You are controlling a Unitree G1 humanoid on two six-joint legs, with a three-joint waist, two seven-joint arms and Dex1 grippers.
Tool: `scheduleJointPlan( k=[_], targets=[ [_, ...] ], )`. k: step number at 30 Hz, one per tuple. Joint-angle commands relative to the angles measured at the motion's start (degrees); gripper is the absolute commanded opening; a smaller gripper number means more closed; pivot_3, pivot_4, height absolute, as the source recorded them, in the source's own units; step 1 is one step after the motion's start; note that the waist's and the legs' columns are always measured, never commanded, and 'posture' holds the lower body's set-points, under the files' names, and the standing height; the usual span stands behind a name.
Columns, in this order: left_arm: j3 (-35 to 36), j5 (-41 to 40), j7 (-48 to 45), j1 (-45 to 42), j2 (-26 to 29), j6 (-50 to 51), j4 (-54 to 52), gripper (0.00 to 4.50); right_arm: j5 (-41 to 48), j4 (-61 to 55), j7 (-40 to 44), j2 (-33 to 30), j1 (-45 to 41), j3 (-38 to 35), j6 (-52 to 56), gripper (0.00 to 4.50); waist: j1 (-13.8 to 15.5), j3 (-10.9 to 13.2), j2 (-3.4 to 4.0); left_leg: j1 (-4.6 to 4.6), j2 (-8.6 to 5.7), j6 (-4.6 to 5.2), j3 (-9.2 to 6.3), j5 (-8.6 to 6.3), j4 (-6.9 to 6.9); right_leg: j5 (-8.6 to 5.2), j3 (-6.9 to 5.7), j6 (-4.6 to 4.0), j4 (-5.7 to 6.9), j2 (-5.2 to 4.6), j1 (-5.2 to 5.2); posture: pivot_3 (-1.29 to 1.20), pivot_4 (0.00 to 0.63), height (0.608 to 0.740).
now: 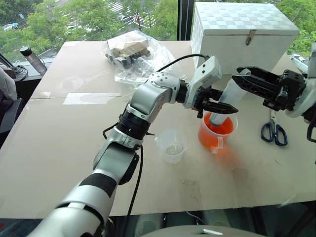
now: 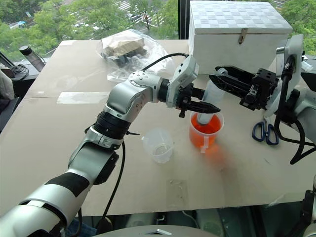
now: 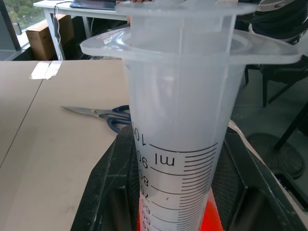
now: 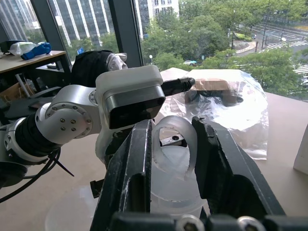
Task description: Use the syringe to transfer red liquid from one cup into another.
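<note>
Our left gripper [image 1: 217,106] is clamped tight on the large clear plastic syringe [image 1: 228,101], its tip in the orange-red handled cup [image 1: 216,132]; our right gripper [image 4: 169,144] fingers close around its white plunger top [image 4: 174,139].

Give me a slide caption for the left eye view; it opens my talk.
Left gripper steadies the syringe in the orange-red cup while the right gripper closes on its plunger.

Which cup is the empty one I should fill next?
Start at the big white chequered box at the table's far edge. In front of it stands the orange-red handled plastic cup; the small clear colourless plastic beaker stands to its left, apart from it. It is shorter and has no handle.
</note>
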Motion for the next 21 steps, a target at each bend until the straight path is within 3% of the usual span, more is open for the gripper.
scheduleJointPlan(
  k=[1, 21],
  targets=[
    [0.9, -0.52, -0.66, 0.21, -0.33, -1.12, -2.65, 1.35, 2.59, 0.66, -1.37, 0.0, -2.08, -2.31, -1.12, 0.96, -0.01, 0.0, 0.0, 0.0, 0.0, 0.0, 0.0, 0.0, 0.0, 0.0, 0.0, 0.0, 0.0, 0.0, 0.0, 0.0, 0.15, 0.74],
    [-0.61, 1.23, -2.21, 1.85, -0.47, -2.54, -1.49, 1.35, 7.11, 4.27, -5.25, -0.55, -5.36, -4.51, -2.81, 0.96, 0.01, 0.0, 0.0, 0.0, 0.0, 0.0, 0.0, 0.0, 0.01, 0.0, 0.0, 0.0, 0.02, 0.0, 0.0, 0.0, 0.15, 0.74]
  ],
)
